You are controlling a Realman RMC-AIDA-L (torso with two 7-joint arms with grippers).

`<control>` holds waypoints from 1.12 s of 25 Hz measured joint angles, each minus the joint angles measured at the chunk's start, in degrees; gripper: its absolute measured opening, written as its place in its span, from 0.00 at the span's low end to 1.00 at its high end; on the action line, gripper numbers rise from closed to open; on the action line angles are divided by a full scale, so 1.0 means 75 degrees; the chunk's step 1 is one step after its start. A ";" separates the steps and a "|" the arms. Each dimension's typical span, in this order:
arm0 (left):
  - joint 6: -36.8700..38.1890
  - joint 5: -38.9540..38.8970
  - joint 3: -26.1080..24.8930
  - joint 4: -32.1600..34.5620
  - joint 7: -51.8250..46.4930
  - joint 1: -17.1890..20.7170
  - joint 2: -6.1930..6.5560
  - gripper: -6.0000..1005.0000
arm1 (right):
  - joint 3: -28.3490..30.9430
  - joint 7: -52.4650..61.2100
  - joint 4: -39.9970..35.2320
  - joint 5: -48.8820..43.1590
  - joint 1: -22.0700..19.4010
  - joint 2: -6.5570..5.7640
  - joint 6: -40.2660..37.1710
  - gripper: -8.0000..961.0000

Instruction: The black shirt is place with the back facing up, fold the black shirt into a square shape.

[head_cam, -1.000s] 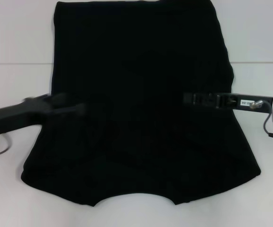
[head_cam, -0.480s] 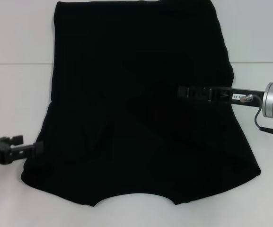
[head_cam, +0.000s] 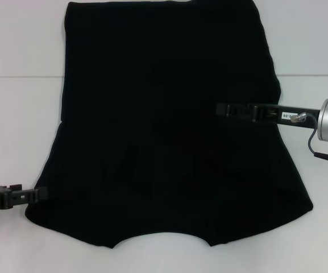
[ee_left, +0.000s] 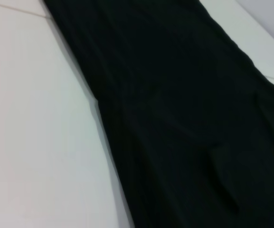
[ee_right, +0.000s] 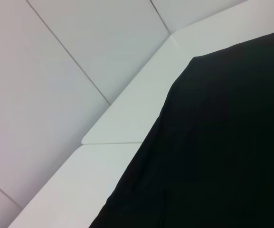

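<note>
The black shirt [head_cam: 169, 125] lies spread flat on the white tabletop [head_cam: 21, 114], plain side up, with no lettering in sight. In the head view it fills the middle of the surface. Its far part is a straight-sided block, and its near part, with the sleeves spread out, flares wider toward the robot. The near edge shows a shallow inward curve at the centre. Faint creases run across the cloth near the middle.

The left gripper [head_cam: 38, 194] sits low at the shirt's near left corner, its tip just at the edge of the fabric. It lies side-on to the camera, so whether its fingers are apart or together cannot be told. The left wrist view shows only the shirt's left edge [ee_left: 184, 118] running diagonally over the tabletop, with a small fold in the cloth.

The right gripper [head_cam: 223, 108] reaches in from the right over the shirt's right half, well inside the cloth's edge. Black against black, its fingers give no clear reading either. The right wrist view shows a corner of the shirt [ee_right: 222, 142] lying near the tabletop's edge, with grey floor tiles [ee_right: 56, 71] beyond.
</note>
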 joint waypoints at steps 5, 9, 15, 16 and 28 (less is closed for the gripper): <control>0.0046 0.0093 0.0018 -0.0023 -0.0003 -0.0053 0.0000 0.93 | 0.0000 0.0002 0.0000 0.0000 -0.0033 0.0002 0.0002 0.67; 0.0036 0.0195 0.0020 -0.0032 -0.0004 -0.0106 0.0010 0.91 | 0.0000 0.0003 0.0000 0.0000 -0.0042 -0.0006 0.0002 0.67; -0.0042 0.0202 0.0073 -0.0034 0.0008 -0.0125 0.0039 0.82 | 0.0016 0.0002 0.0001 0.0000 -0.0040 -0.0026 0.0002 0.67; -0.0072 0.0212 0.0074 -0.0037 0.0001 -0.0136 0.0048 0.81 | 0.0035 0.0002 0.0000 0.0000 -0.0033 -0.0037 0.0002 0.67; -0.0139 0.0528 0.0080 -0.0160 -0.0004 -0.0294 0.0040 0.38 | 0.0058 0.0002 0.0001 -0.0001 -0.0041 -0.0073 0.0002 0.67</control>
